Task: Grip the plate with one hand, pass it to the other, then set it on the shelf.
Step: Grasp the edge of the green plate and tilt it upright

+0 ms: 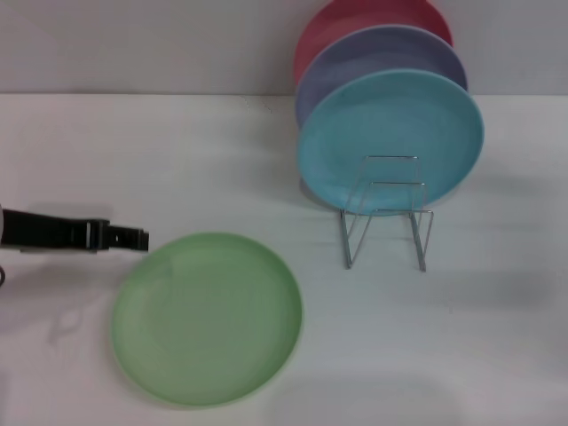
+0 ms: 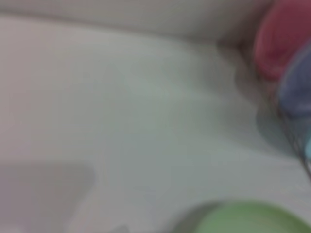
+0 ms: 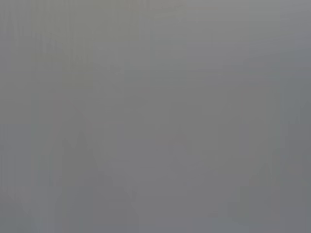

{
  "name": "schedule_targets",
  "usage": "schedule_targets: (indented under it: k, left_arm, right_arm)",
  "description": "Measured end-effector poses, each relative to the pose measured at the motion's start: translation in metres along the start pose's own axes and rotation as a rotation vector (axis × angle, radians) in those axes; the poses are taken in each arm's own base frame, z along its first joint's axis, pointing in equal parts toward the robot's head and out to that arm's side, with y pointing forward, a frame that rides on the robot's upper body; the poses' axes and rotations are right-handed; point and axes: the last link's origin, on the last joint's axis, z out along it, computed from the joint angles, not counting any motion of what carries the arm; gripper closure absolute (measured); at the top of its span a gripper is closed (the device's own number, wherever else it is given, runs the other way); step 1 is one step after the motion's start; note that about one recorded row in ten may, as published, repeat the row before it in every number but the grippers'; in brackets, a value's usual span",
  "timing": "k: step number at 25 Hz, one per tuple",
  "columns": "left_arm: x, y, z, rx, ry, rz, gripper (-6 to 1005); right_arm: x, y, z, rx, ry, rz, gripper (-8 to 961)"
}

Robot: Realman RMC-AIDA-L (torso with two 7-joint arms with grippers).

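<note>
White table [image 1: 497,337] — green plate [image 1: 206,318] flat; left hand [image 1: 133,238] beside it, empty, open or closed unclear.

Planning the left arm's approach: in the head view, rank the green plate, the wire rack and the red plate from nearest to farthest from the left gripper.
1. Green plate: flat on the table, just right of the left gripper.
2. Wire rack: farther right, holding upright plates.
3. Red plate: rearmost in the rack, by the back wall.
</note>
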Motion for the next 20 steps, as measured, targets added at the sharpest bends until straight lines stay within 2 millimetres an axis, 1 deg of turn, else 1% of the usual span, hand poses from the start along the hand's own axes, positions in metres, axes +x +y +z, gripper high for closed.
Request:
schedule_targets:
  k: [3, 6, 12, 15, 20]
  left_arm:
    - [-0.006, 0.005, -0.004, 0.033, -0.067, -0.036, 254]
    - [-0.009, 0.005, -0.002, 0.074, -0.124, -0.063, 263]
    - [-0.009, 0.008, 0.014, 0.13, -0.223, -0.096, 286]
    - [-0.008, 0.008, 0.021, 0.158, -0.244, -0.099, 304]
    - [-0.006, 0.014, 0.029, 0.185, -0.269, -0.083, 335]
  right_arm:
    - [-0.004, -0.005, 0.004, 0.008, -0.015, -0.008, 171]
    - [-0.008, -0.011, 0.009, 0.014, -0.025, -0.02, 171]
    - [-0.015, -0.022, 0.016, 0.016, -0.039, -0.047, 170]
    - [-0.017, -0.025, 0.018, 0.015, -0.044, -0.055, 170]
    - [-0.02, -0.03, 0.021, 0.016, -0.049, -0.066, 170]
